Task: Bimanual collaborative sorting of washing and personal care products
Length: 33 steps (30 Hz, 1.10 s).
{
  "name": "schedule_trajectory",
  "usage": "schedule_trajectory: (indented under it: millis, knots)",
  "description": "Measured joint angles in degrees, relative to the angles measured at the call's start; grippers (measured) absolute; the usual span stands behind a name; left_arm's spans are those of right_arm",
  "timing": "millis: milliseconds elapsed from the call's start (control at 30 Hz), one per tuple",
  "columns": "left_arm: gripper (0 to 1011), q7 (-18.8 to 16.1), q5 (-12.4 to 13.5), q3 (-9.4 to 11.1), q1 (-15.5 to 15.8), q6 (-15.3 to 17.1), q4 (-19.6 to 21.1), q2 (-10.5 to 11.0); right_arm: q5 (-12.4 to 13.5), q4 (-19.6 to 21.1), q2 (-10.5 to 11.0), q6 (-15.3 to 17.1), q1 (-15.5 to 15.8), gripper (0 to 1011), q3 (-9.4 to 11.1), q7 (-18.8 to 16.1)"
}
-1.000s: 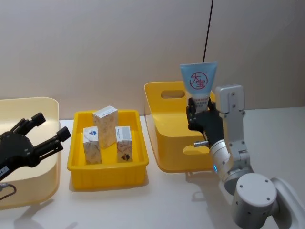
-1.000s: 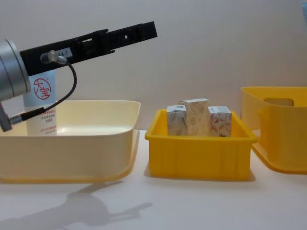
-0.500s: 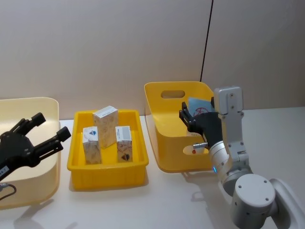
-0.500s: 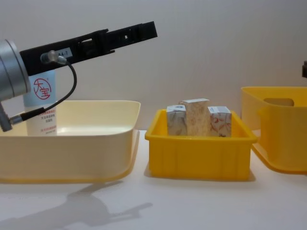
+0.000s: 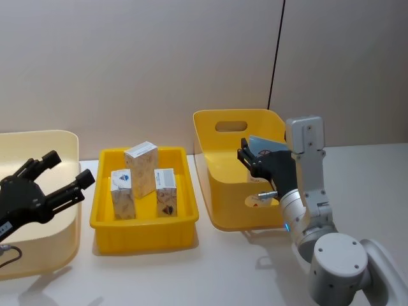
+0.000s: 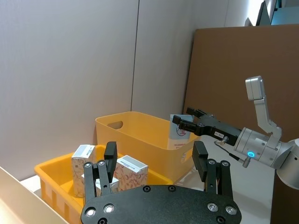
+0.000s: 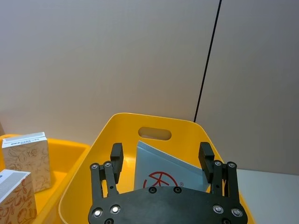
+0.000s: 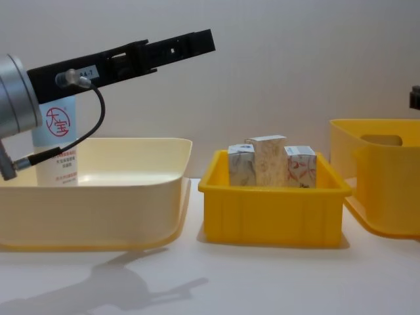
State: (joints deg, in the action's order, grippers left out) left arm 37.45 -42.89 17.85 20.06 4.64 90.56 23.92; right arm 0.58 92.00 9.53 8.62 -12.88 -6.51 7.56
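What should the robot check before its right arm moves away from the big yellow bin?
1. Blue tube inside the deep yellow bin: ok, it leans there.
2. Right gripper open: ok.
3. Tube clear of that gripper: cannot tell.
4. Left gripper open above the pale bin: ok.
5. Three cartons upright in the middle tray: ok.

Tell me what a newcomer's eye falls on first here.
The right end effector, open, sits above the tall yellow bin on the right, with a light-blue tube leaning inside it. Next come three leaf-patterned cartons standing in the middle yellow tray, and the left end effector, open, over the cream bin.
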Motion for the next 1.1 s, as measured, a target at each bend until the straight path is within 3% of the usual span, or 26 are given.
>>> schedule_trajectory:
  millis: [367, 667, 1100]
  knots:
    - [1002, 0.0, 0.0, 0.0, 0.0, 0.0, 0.0, 0.0, 0.44, 0.98, -0.32, -0.51, 0.69, 1001, 0.4, -0.38]
    - [1002, 0.0, 0.0, 0.0, 0.0, 0.0, 0.0, 0.0, 3.13, 4.71, -0.75, -3.03, 3.04, 1001, 1.39, -2.76]
    - [1002, 0.0, 0.0, 0.0, 0.0, 0.0, 0.0, 0.0, 7.68, 9.24, -0.19, -5.68, 5.73, 1001, 2.08, -8.81]
